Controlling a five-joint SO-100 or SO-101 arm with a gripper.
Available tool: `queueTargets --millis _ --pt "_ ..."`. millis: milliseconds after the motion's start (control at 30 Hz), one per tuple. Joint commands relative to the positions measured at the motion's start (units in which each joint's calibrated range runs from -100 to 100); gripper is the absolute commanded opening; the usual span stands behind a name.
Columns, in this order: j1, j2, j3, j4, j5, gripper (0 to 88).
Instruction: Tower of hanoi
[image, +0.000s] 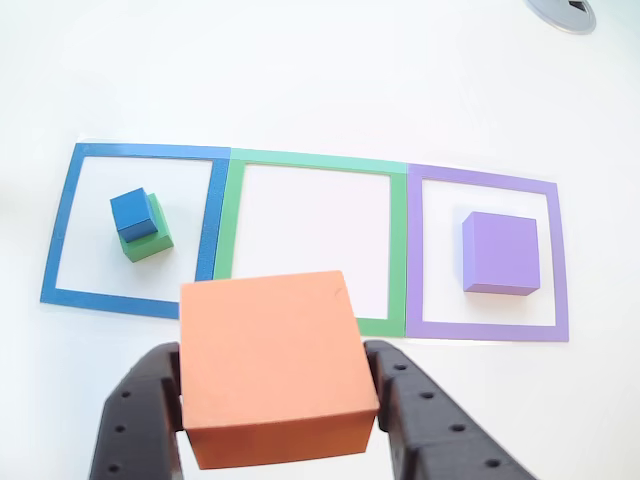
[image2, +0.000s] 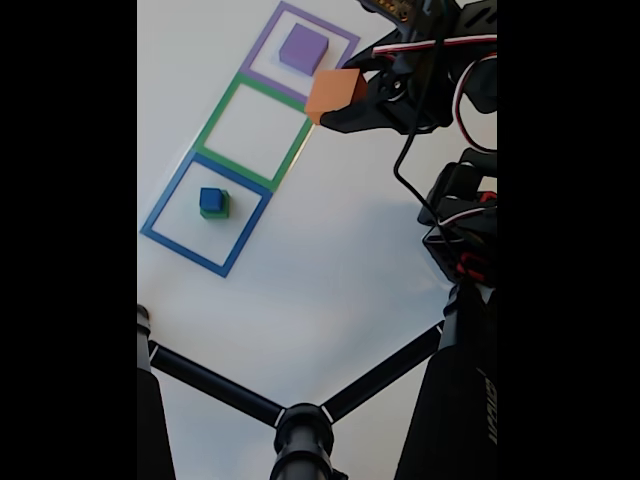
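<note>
My gripper (image: 275, 385) is shut on the orange block (image: 272, 365), its black fingers (image: 140, 410) pressing both sides. The block hangs above the table, in front of the green tape square (image: 225, 230). In the fixed view the orange block (image2: 335, 93) is held by the gripper (image2: 345, 97) beside the green tape square (image2: 215, 115). The purple block (image: 500, 253) lies flat inside the purple tape square (image: 555, 260). The blue cube (image: 129, 213) sits on the green block (image: 150, 240) inside the blue tape square (image: 62, 230). The fixed view shows the purple block (image2: 303, 47) and the blue cube (image2: 210, 199) too.
A round grey disc (image: 562, 12) lies at the table's far edge. Black tripod legs (image2: 300, 420) cross the near part of the fixed view. The arm's body and cables (image2: 460, 200) stand at the right of that view.
</note>
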Motion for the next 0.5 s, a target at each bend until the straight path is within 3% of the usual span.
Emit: queueTargets --millis 0,200,467 --pt "3.03 0.01 10.24 -10.01 0.00 9.5" --pt "6.39 3.16 25.05 -23.53 0.00 9.6" --pt "7.15 6.63 49.69 -55.11 0.00 9.7"
